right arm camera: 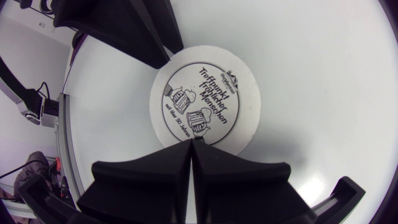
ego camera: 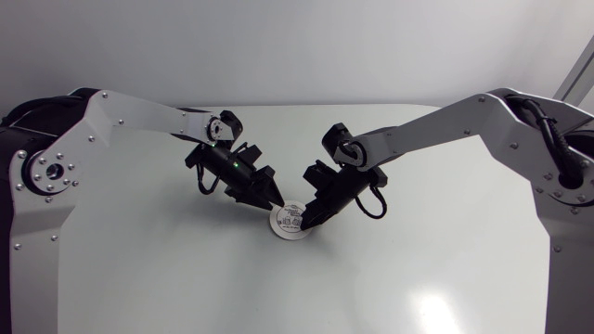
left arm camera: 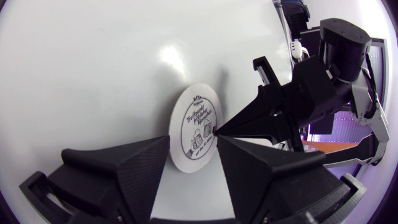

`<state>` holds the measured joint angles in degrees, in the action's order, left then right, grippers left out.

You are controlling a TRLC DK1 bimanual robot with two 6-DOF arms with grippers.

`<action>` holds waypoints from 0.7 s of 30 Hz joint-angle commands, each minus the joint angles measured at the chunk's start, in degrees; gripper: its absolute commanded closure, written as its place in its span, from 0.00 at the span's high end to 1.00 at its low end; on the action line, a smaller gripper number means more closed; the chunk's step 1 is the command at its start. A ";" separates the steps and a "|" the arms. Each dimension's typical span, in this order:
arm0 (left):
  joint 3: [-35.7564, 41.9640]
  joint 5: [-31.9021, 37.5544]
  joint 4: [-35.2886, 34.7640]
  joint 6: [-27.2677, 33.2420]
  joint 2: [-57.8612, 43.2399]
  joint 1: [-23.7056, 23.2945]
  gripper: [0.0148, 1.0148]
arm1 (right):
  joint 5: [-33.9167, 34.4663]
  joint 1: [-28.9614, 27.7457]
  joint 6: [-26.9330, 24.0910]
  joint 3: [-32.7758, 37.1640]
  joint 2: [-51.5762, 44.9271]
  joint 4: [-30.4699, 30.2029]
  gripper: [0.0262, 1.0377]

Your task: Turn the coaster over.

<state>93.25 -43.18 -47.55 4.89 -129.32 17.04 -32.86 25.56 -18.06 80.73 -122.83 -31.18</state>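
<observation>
Two arms meet over the white worktop (ego camera: 445,278). A printed round coaster (ego camera: 287,219) lies flat just below frame centre. My left gripper (ego camera: 277,202) holds its fingers spread at the coaster's upper-left edge. My right gripper (ego camera: 305,224) has its fingers pressed together, tips at the coaster's right rim.

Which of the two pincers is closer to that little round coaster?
Right, narrowly. The right pincer, shut, has its tip over the printed face of the coaster; the left pincer, open, stands at its opposite rim.
</observation>
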 commanded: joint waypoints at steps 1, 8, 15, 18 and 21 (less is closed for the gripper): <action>-0.79 -2.61 -0.79 0.39 -0.32 0.19 0.44 | 0.78 0.98 -0.92 -2.07 -1.01 -0.11 0.02; -0.53 -2.61 -0.88 0.65 -0.59 -0.34 0.44 | 0.87 0.98 -0.92 -1.98 -1.36 0.07 0.02; -0.26 -2.17 -0.88 0.92 -0.67 -0.51 0.44 | 0.87 0.98 -0.92 -2.24 -1.19 0.07 0.02; 0.18 4.86 -0.61 0.92 -0.76 -1.22 0.44 | 0.87 1.07 -0.92 -2.42 -1.10 0.15 0.02; -1.23 11.45 0.09 0.92 0.29 -0.87 0.44 | 0.87 1.07 -0.92 -2.33 -1.19 0.24 0.02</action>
<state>93.23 -33.69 -47.51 5.28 -129.32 16.49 -32.64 25.96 -18.06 80.49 -122.83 -30.89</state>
